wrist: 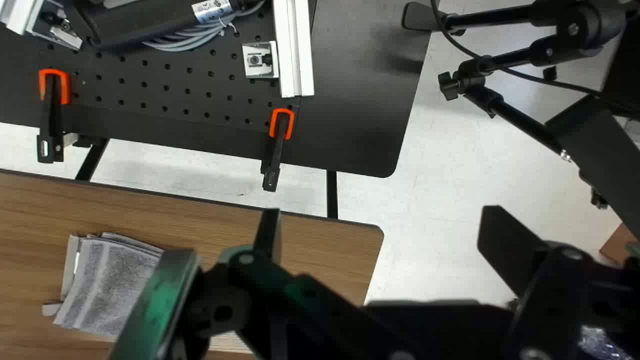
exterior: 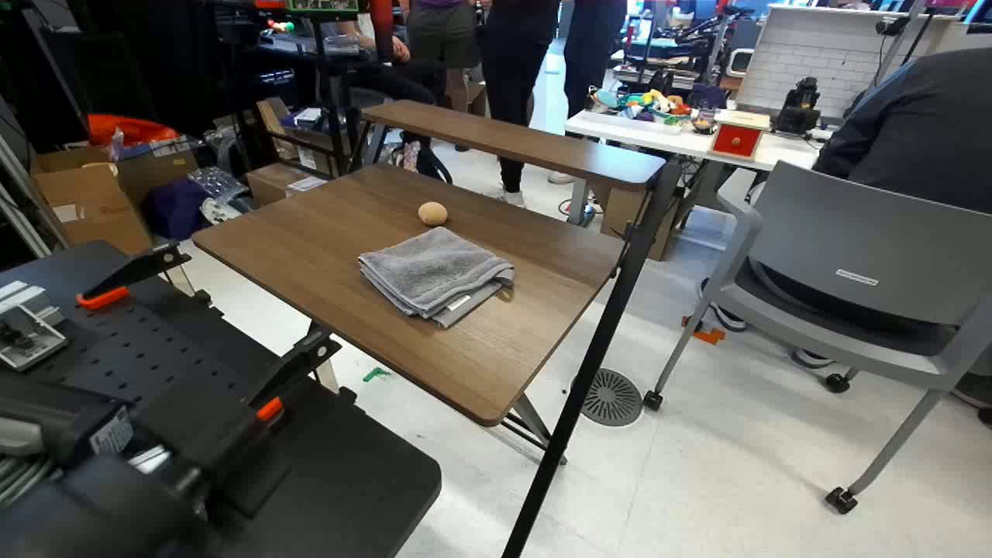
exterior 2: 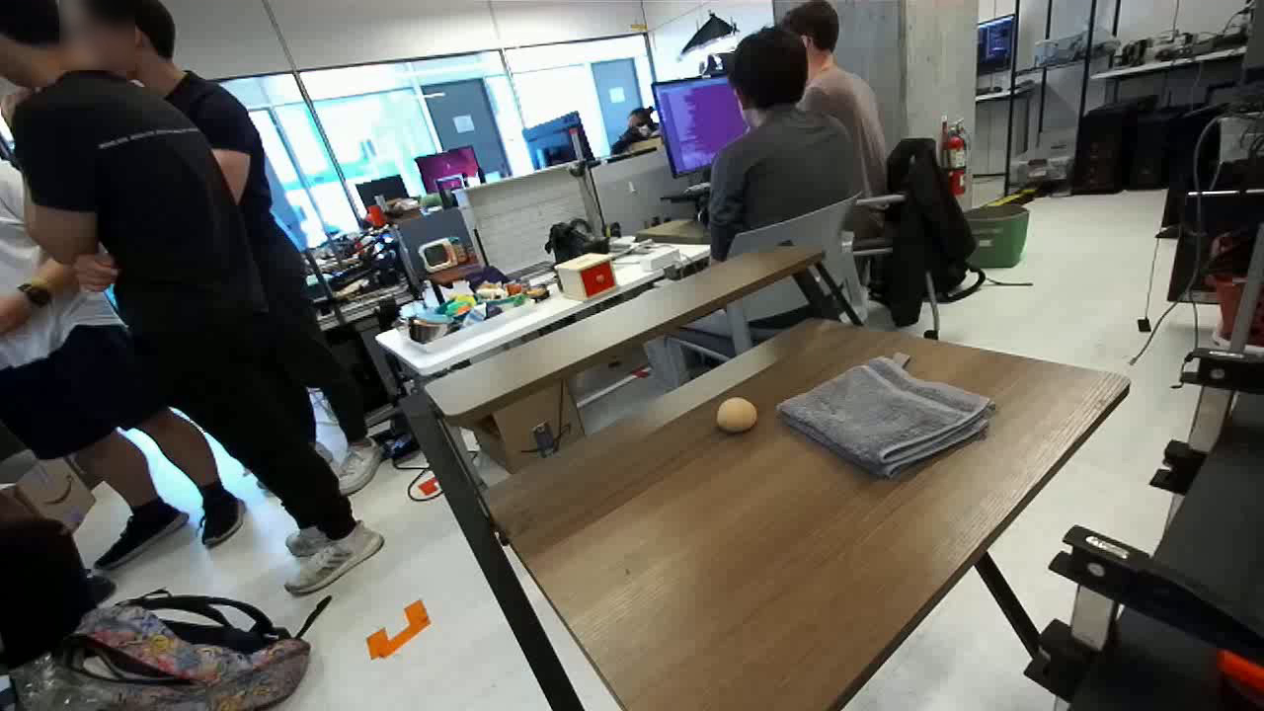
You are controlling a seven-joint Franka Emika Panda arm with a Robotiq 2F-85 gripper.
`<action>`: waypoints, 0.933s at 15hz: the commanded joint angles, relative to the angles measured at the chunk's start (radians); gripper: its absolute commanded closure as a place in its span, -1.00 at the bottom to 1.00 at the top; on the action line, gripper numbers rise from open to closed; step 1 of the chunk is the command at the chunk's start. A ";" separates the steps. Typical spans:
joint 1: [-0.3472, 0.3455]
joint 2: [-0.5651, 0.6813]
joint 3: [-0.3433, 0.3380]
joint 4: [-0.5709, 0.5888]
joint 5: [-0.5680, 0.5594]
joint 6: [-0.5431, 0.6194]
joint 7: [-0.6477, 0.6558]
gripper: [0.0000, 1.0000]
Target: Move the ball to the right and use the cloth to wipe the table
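Observation:
The tan ball (exterior: pixel 432 214) (exterior 2: pixel 737 416) rests on the brown wood-grain table (exterior: pixel 302 225) (exterior 2: pixel 691 573), near the raised shelf and a short gap from the cloth. Folded into layers, the grey cloth (exterior: pixel 434 271) (exterior 2: pixel 884 415) lies flat on the same table with a pale tag at one edge. In the wrist view my gripper (wrist: pixel 381 225) has its fingers spread wide, nothing between them, over the table's corner and the floor. The cloth (wrist: pixel 112 285) shows to the left there, partly behind a finger; the ball is out of this view. Neither exterior view shows the fingers.
A raised wooden shelf (exterior: pixel 511 143) (exterior 2: pixel 632 336) runs along one long side of the table. Opposite stands a black perforated bench (wrist: pixel 175 100) with orange-tipped clamps (wrist: pixel 280 125). A black tripod (wrist: pixel 500 100) is beside the bench. A grey chair (exterior: pixel 860 256) and people are close by.

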 commanded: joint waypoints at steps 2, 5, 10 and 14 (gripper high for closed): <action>-0.010 -0.001 0.008 0.003 0.006 -0.003 -0.006 -1.00; -0.010 -0.001 0.008 0.003 0.006 -0.003 -0.006 -1.00; -0.010 -0.001 0.008 0.003 0.006 -0.003 -0.006 -1.00; -0.019 0.023 0.013 -0.010 0.017 -0.010 0.022 -1.00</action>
